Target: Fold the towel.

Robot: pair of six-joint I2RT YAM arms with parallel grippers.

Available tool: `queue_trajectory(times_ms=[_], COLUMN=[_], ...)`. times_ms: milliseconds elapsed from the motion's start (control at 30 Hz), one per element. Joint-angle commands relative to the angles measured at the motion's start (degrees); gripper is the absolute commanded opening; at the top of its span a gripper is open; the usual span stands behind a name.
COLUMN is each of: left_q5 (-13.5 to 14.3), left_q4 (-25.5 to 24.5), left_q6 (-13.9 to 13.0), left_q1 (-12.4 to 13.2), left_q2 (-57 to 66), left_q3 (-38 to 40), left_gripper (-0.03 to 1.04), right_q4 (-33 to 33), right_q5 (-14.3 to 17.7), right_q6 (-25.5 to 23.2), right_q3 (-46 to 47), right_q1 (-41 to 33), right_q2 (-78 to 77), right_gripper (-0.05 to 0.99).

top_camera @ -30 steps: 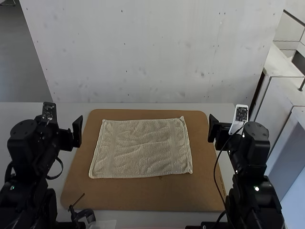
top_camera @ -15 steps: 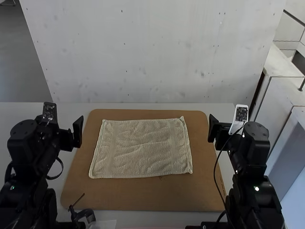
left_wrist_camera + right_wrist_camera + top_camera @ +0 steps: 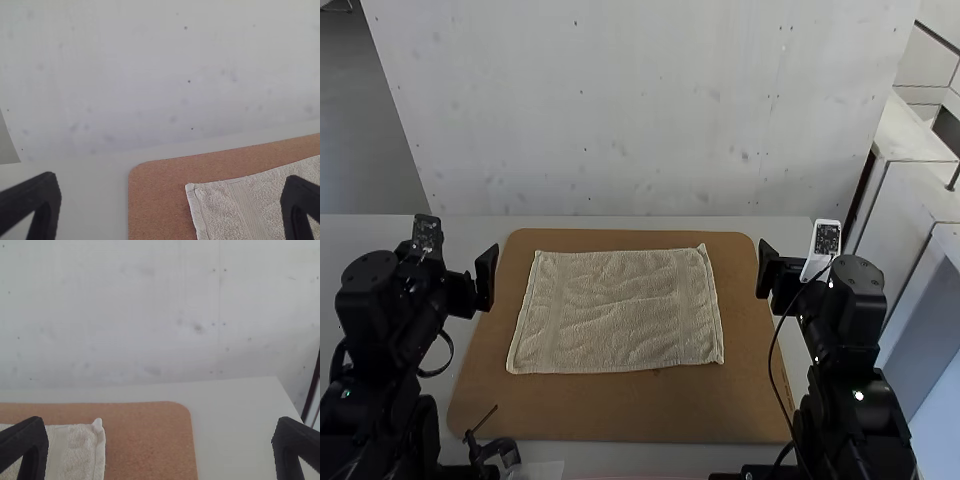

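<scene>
Towel [image 3: 620, 312] and board [image 3: 590, 415] are only partly coming through to me in the wrist views: in the left one the cloth is running out past the edge and slipping behind a black finger [image 3: 300, 205], and in the right one a finger [image 3: 25, 447] is covering some of it too. From the high view, the right arm [image 3: 850, 370] and its dark cable [image 3: 772, 370] are hiding bits of the board's side, both arms' lower parts are being cut off, and a small black clamp-like thing [image 3: 500, 452] by the left arm [image 3: 385, 330] is leaving me unable to tell what it is. I'm counting one towel, one brown board, two arms and two fingers to each gripper. The towel is lying spread and unfolded on the board, between the arms, its surface rippling a little and one far corner, toward the right arm, poking up. Both arms are reaching forward, one on each side of the board. The left gripper [image 3: 458, 250] is standing wide open, holding nothing; the right gripper [image 3: 795, 252] is also gaping wide and gripping nothing.
</scene>
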State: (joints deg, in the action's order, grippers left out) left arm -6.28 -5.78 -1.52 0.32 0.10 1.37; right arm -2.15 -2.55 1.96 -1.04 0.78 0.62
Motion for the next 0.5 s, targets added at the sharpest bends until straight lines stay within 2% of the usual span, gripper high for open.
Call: queue_trajectory(times_ms=[0,467], left_q5=[-1.1,-1.0], left_q4=[0.6,0.6], left_q6=[-0.7,-0.7], left_q1=[-0.4,-0.4], left_q2=[0.2,0.2], left_q3=[-1.5,-1.5], left_gripper=[0.98,0.98], right_q4=[-3.7,-3.7], right_q5=[-2.6,-2.3], right_q6=[-0.5,-0.5], right_q3=[1.1,1.1], right_q1=[0.1,0.1], right_q2=[0.0,0.0], right_gripper=[0.96,0.96])
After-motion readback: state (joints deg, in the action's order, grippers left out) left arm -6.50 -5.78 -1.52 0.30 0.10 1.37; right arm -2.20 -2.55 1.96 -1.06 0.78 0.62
